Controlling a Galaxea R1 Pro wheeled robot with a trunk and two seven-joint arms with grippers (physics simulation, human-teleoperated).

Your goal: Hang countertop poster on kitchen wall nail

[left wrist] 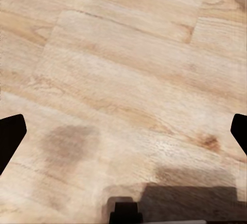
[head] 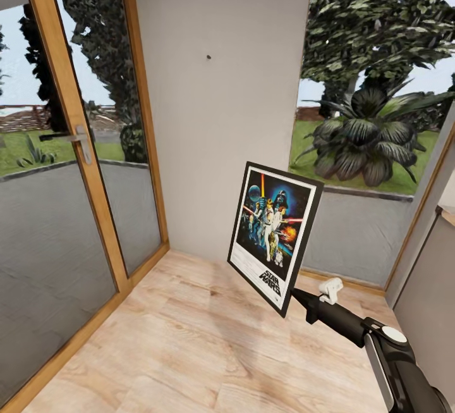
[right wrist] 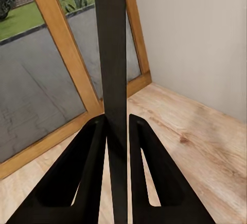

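The thin, tall Star Wars poster [head: 274, 236] with a black frame, a white inner border and bright figures on dark blue is up in the air, in front of the plain light-grey wall [head: 221, 116]. It leans a little, with its picture side facing the camera on the head. The black right gripper [head: 296, 298] holds it by its bottom corner. In the right wrist view, the two black fingers [right wrist: 87, 177] squeeze the dark edge of the poster [right wrist: 114, 80] from both sides, and the poster stands straight up between them.

High on the grey wall is a tiny dark nail [head: 208, 57]. It is well above the top of the poster and a bit to the left of it. The poster does not touch the wall or the nail.

The left gripper [left wrist: 123, 131] points down at the light wooden floor [left wrist: 128, 69]. Its two black fingertips [left wrist: 10, 136] sit far apart at the sides of the view, so it is wide open with nothing in it.

A glass door with a light wooden frame [head: 69, 109] is on the left. Green plants [head: 366, 128] grow outside the window on the right.
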